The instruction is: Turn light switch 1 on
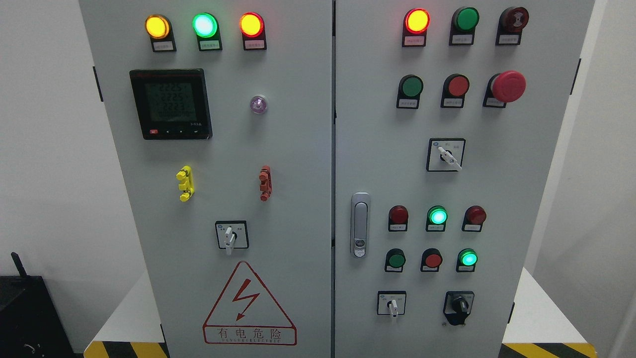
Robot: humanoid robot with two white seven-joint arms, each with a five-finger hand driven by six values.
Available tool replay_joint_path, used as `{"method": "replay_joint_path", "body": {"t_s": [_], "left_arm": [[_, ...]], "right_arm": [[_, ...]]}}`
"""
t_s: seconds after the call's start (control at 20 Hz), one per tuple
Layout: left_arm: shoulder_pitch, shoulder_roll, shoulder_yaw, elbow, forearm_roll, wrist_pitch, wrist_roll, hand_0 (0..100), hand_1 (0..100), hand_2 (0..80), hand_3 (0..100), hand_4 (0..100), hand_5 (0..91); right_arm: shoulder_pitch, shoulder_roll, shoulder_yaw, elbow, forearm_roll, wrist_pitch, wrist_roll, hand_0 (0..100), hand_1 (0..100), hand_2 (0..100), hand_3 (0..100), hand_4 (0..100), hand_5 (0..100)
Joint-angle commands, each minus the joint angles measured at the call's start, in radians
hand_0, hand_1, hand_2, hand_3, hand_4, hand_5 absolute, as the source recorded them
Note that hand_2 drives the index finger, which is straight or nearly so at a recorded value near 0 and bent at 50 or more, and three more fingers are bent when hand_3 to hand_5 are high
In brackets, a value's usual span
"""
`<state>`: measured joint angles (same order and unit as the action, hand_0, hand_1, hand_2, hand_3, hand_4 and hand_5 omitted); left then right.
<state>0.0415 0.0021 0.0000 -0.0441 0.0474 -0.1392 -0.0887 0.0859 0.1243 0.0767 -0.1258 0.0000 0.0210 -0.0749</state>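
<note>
Grey cabinet [298,149], 2 doors, lit lamps, rotary switches, warning triangle [248,306]; hands unseen, state untellable

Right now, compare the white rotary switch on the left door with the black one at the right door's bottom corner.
The white rotary switch has a slim white lever; the black rotary switch has a chunkier black knob. The white one sits on a white plate with a black border, above the warning triangle; the black one sits on a black plate. Both handles point roughly downward.
</note>
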Motion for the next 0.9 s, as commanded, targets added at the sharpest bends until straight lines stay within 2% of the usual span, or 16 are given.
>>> {"method": "replay_joint_path", "body": {"t_s": [0.0, 0.45, 0.6, 0.8, 0.85], "left_arm": [[0.005, 0.004, -0.025, 0.004, 0.000, 0.001, -0.002, 42, 5, 0.0, 0, 0, 0.0], [0.031, 0.004, -0.028, -0.043, -0.003, 0.003, 0.003, 43, 5, 0.0, 0, 0, 0.0], [0.113, 0.009, -0.028, -0.230, -0.009, 0.032, 0.004, 43, 5, 0.0, 0, 0, 0.0], [0.231, 0.021, -0.026, -0.480, -0.133, 0.052, -0.003, 43, 5, 0.0, 0, 0, 0.0], [0.248, 0.019, -0.023, -0.532, -0.144, 0.050, -0.003, 43, 5, 0.0, 0, 0, 0.0]], "right_arm": [[0.000, 0.000, 0.000, 0.000, -0.025, 0.001, 0.000, 0, 0, 0, 0, 0, 0], [0.000, 0.000, 0.000, 0.000, -0.025, 0.001, 0.000, 0, 0, 0, 0, 0, 0], [0.000, 0.000, 0.000, 0.000, -0.025, 0.001, 0.000, 0, 0, 0, 0, 0, 0], [0.000, 0.000, 0.000, 0.000, -0.025, 0.001, 0.000, 0, 0, 0, 0, 0, 0], [0.000, 0.000, 0.000, 0.000, -0.025, 0.001, 0.000, 0, 0, 0, 0, 0, 0]]}}
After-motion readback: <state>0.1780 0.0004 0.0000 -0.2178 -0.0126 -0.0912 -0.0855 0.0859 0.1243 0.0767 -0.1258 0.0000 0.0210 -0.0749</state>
